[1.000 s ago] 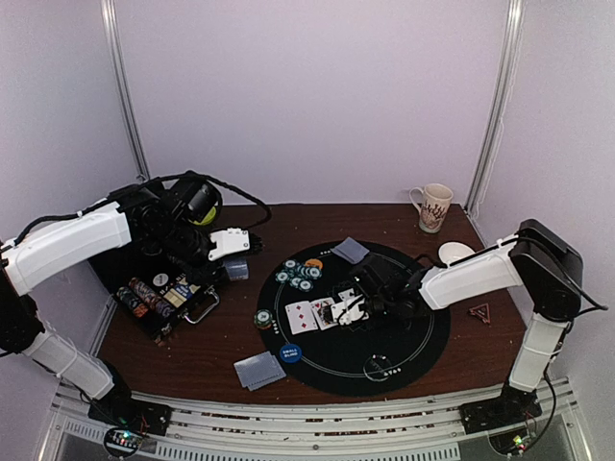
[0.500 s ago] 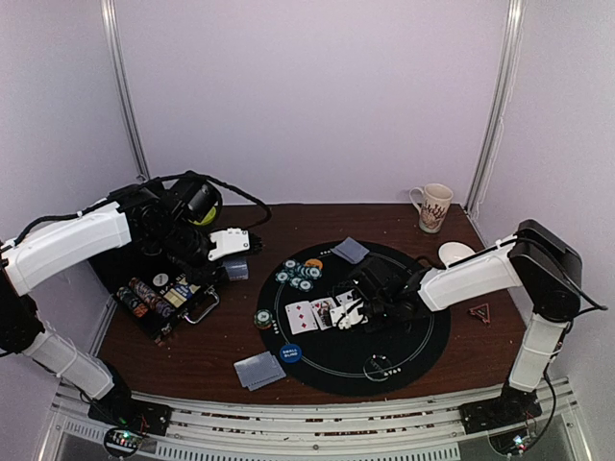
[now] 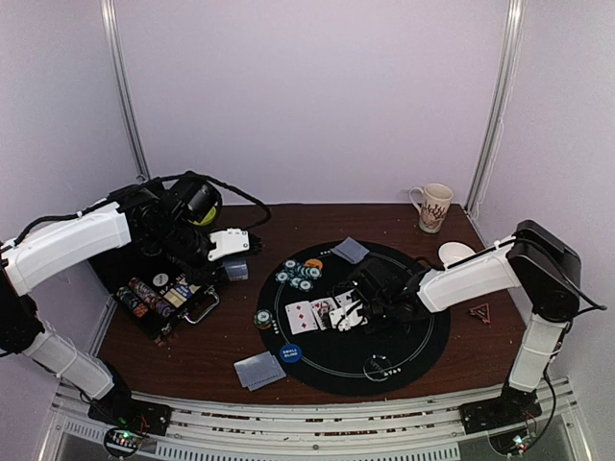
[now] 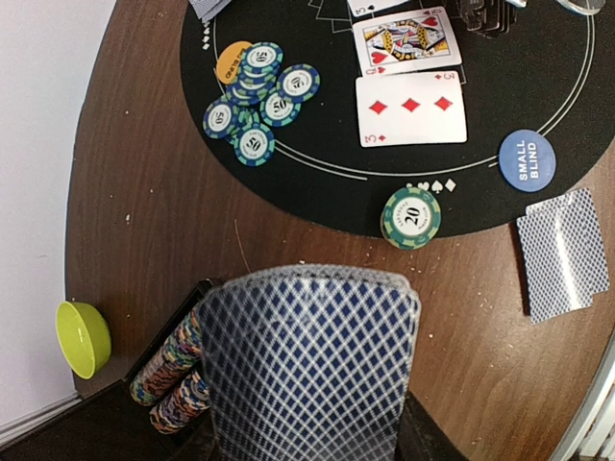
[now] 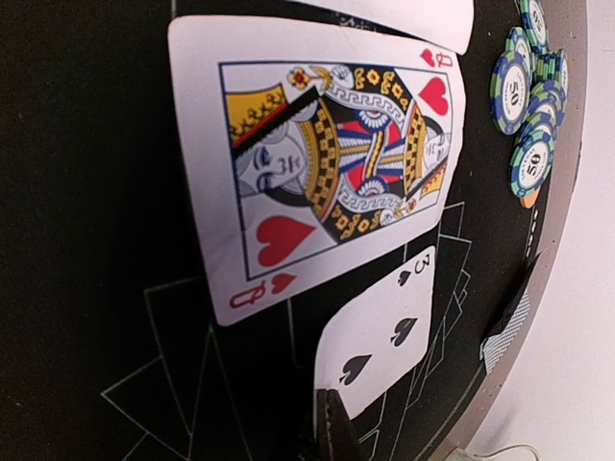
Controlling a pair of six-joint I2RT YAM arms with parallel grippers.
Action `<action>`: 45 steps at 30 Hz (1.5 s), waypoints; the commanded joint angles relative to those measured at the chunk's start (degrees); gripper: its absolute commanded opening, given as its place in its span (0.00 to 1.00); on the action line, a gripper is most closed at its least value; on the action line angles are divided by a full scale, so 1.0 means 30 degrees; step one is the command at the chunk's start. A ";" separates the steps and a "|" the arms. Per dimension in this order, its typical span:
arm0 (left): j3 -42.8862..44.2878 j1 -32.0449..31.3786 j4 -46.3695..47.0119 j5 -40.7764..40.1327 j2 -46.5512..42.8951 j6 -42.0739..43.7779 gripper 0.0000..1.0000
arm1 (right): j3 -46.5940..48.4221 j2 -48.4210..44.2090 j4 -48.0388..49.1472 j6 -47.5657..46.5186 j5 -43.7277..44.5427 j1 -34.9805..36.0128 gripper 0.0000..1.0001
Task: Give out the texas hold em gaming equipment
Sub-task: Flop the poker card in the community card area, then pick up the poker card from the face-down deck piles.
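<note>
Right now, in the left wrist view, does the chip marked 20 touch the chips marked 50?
No: the chip marked 20 lies alone at the black mat's edge, apart from the cluster of 50 chips.

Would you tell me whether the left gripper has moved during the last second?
No; the left gripper, holding the deck, stays beside the chip case.

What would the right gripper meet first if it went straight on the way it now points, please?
Probably the face-up queen of hearts playing card, lying just beyond the three of spades card pinched in the right gripper; depth is unclear.
</note>
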 commanded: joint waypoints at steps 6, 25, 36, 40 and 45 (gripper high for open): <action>-0.0120 0.0223 0.0642 0.0163 -0.0525 0.0175 0.46 | -0.0023 0.0291 -0.1003 0.0600 -0.0421 0.0666 0.00; -0.0191 0.0257 0.0649 0.0138 -0.0653 0.0188 0.46 | 0.0137 -0.0635 -0.3027 0.0902 0.0426 0.1182 0.47; 0.0144 0.0256 0.0671 0.0394 -0.0562 0.0164 0.46 | 0.1197 -0.7059 0.1686 1.4225 -0.4843 0.0002 1.00; 0.0385 0.0255 0.0671 0.0424 -0.0427 0.0113 0.46 | 0.3010 -0.5586 0.4750 2.4918 -1.0822 -0.1815 1.00; 0.0594 0.0272 0.0660 0.0539 -0.0471 0.0047 0.46 | 0.6279 -0.1624 0.7492 3.2427 -1.4587 -0.1784 1.00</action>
